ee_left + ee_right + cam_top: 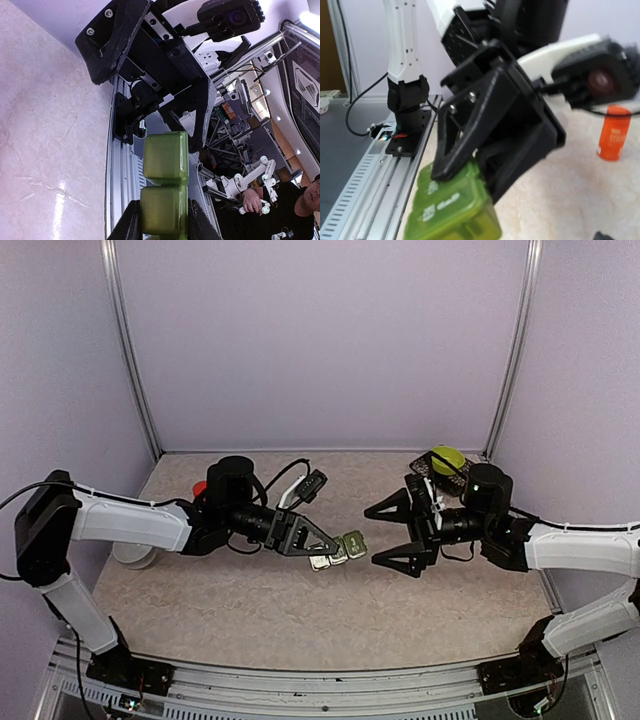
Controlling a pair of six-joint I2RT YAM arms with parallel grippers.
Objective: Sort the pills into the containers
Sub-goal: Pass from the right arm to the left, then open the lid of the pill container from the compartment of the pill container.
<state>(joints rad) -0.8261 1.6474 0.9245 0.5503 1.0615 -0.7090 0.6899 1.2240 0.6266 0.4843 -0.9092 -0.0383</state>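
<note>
Left gripper is clamped tight on the middle of the containers, holding the strip over the middle of the table with one end pointing toward the right arm. Seen close, the strip is translucent olive-green: square, round-cornered compartments joined in a row, their lids bearing pale marks. Just right of it the right gripper stands spread wide, holding nothing. Behind that sits a yellow-green bowl
</note>
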